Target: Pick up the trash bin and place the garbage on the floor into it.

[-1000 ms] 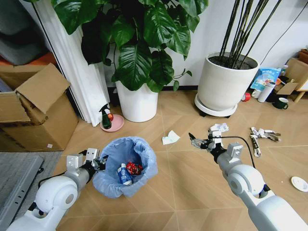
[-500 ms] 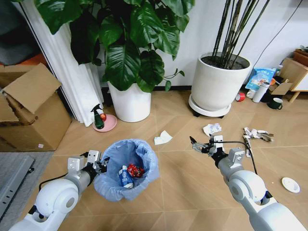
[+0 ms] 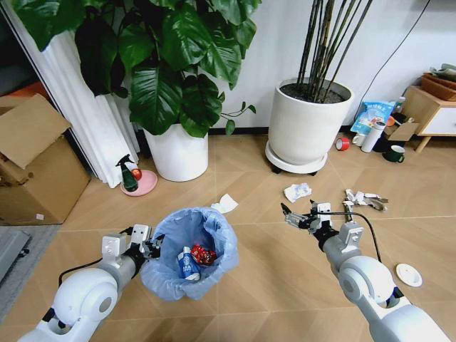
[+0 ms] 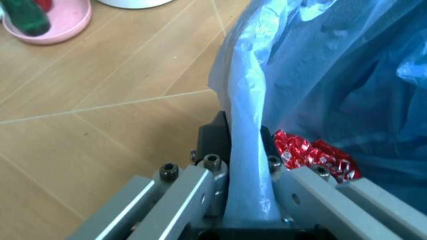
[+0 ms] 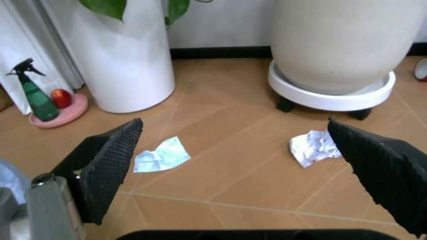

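Head view, items logged:
- Left gripper (image 3: pixel 147 244): my fingers clamped on thin fold of bag liner at edge of trash bin (image 3: pixel 189 251). Bin sits just right of fingers.
- Inside bin: red wrapper (image 3: pixel 203 254) and blue-white bottle (image 3: pixel 187 264).
- Right gripper (image 3: pixel 299 218): fingers spread wide, nothing between them, hanging above bare floor.
- Garbage left on floor: pale tissue (image 3: pixel 224 204) beyond bin and to left of right fingers; crumpled white paper (image 3: pixel 297 192) just beyond right fingertips; torn printed paper (image 3: pixel 363 199) off to their right; white disc (image 3: pixel 409 274) well apart, behind and right of them.
- Spray bottle (image 3: pixel 127 174) on pink dish, white pots: not mine to collect.

Left wrist view:
- Fingers (image 4: pixel 215 134) pinch a fold of blue bag (image 4: pixel 248 150). Can't tell if hard rim is in the pinch too.
- Red wrapper (image 4: pixel 313 154) just inside liner, near the far finger.

Right wrist view:
- Fingers (image 5: pixel 107 165) wide apart. Tissue (image 5: pixel 160 155) and crumpled paper (image 5: pixel 313 146) both lie on floor ahead, between the two fingers, not touching either.

Risks, my judgement:
- If grip is liner only, bag may slip or tear and bin could tilt, spilling wrapper and bottle.
- Thin tissue lies flat: fingers may scrape floor or close on nothing.
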### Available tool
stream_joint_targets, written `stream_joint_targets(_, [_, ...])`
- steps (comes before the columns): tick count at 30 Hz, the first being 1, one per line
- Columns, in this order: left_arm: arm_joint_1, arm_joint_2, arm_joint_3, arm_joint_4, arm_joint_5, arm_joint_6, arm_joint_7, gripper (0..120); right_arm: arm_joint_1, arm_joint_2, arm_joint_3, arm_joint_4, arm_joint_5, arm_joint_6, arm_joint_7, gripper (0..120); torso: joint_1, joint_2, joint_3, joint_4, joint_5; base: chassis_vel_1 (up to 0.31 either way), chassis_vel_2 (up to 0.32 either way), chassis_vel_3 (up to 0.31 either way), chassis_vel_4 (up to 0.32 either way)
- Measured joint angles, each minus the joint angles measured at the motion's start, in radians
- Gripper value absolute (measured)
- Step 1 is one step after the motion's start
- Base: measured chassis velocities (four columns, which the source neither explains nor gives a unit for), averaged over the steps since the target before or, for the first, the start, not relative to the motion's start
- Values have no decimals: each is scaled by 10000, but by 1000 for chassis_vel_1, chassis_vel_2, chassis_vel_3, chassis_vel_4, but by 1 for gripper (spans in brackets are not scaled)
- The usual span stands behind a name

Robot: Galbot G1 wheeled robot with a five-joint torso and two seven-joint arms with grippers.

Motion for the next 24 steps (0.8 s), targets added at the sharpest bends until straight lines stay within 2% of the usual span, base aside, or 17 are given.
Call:
stream_joint_targets(5, [103, -1, -31, -71, 57, 0, 7, 0, -63, 60, -22, -9, -55, 80, -27, 100, 0, 0, 0, -1, -3, -122, -3, 119, -17])
stream_joint_targets(12, [122, -1, -31, -124, 72, 0, 5, 0, -181, 98, -3, 46, -110, 110, -44, 100, 0, 0, 0, 4, 1, -182, 107, 189, -77])
stream_joint_targets(21, [157, -59, -75, -113, 37, 0, -56, 0, -272, 91, 23, 49, -241, 198, -167, 100, 3, -1, 3, -4, -4, -302, 143, 282, -157])
stream_joint_targets(24, [102, -19, -304, 10, -95, 0, -40, 0, -308, 66, 30, 34, -273, 236, -237, 100, 5, -2, 5, 2, 3, -221, 173, 202, -117])
